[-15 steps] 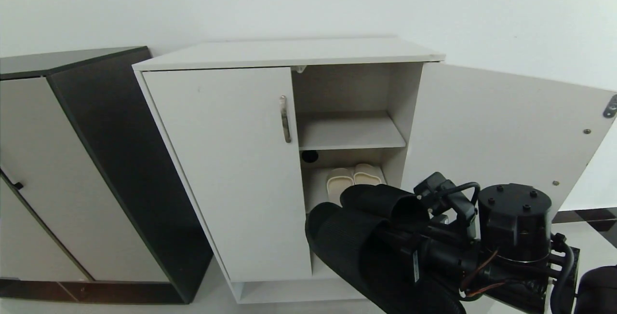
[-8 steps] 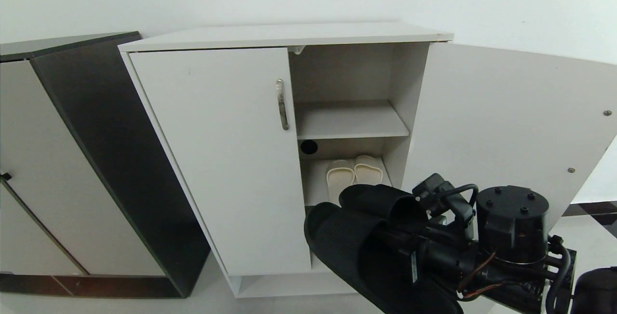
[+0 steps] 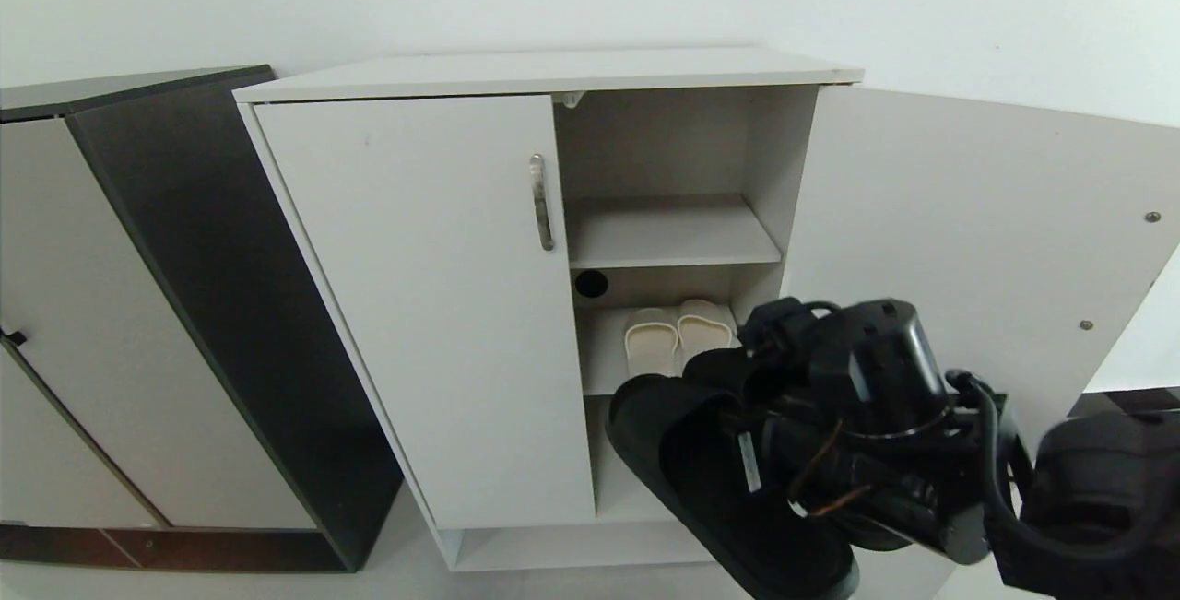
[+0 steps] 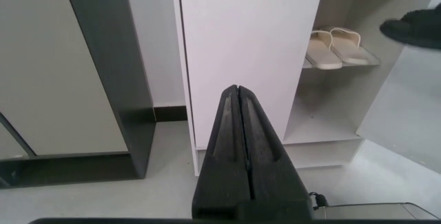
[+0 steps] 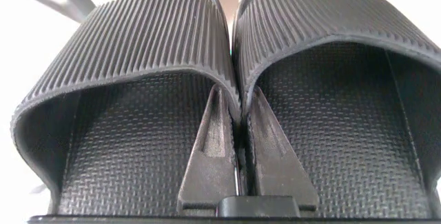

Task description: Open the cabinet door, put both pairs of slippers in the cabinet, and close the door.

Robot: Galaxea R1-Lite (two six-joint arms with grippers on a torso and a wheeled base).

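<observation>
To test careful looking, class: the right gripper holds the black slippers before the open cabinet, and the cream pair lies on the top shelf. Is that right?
Not quite. The head view shows the cream pair on the shelf below the top shelf. The rest stands: the right gripper holds the black slippers before the open cabinet.

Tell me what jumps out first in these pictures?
A pair of black slippers, pinched in the right gripper, looms in the foreground before a white cabinet. Its right door stands wide open, and cream slippers sit side by side on the second shelf down.
</observation>
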